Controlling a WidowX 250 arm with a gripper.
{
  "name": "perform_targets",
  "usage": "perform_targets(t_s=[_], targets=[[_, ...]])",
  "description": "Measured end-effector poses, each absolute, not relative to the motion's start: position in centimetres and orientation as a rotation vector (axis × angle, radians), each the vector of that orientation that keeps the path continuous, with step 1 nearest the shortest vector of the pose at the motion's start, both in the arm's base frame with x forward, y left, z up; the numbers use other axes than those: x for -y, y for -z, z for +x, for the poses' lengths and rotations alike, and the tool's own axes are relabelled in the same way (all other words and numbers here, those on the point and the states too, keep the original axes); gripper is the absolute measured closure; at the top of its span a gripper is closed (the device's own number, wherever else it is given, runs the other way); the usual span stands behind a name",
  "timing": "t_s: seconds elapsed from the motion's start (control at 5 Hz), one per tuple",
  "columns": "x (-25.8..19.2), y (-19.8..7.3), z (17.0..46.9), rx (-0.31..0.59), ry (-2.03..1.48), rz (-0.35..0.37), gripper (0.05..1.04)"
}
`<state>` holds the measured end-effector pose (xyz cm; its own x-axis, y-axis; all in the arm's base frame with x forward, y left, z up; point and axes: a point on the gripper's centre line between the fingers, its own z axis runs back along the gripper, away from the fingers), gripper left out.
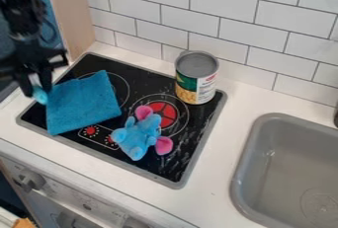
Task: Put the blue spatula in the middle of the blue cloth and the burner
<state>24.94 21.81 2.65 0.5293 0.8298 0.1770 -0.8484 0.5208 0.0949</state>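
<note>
Blue spatula (pixel 39 95) pinched in the gripper (pixel 35 85), at the left edge of the blue cloth (pixel 82 103)
Below the fingers only its pale rounded end pokes out; the cloth lies flat across the cooktop's (pixel 132 81) left side, then comes a blue plush toy (pixel 140 135), a can (pixel 196 79) behind it, and the grey sink (pixel 284 163) at right

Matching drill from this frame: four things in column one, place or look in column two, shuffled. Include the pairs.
Column 1
1. Cloth
2. Plush toy
3. Can
4. Sink

Column 2
A. Upright on the upper right part of the cooktop, as the camera sees it
B. Grey, set into the counter
C. Blue all over, lying on the cooktop's left part
D. Light blue body, pink ears

Pairs: 1-C, 2-D, 3-A, 4-B
</note>
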Motion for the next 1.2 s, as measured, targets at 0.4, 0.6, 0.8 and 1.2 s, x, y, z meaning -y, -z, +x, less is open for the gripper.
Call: perform_targets(t_s=[0.4, 0.6, 0.8, 1.2], targets=[[-16.1, -5.0, 22.0, 0.039, -0.948, 0.087, 0.77], [-11.9, -5.3, 20.9, 0.005, -0.911, 0.061, 0.77], [-7.5, -6.0, 20.0, -0.032, -0.875, 0.011, 0.77], [1.3, -10.1, 15.7, -0.125, -0.707, -0.109, 0.77]])
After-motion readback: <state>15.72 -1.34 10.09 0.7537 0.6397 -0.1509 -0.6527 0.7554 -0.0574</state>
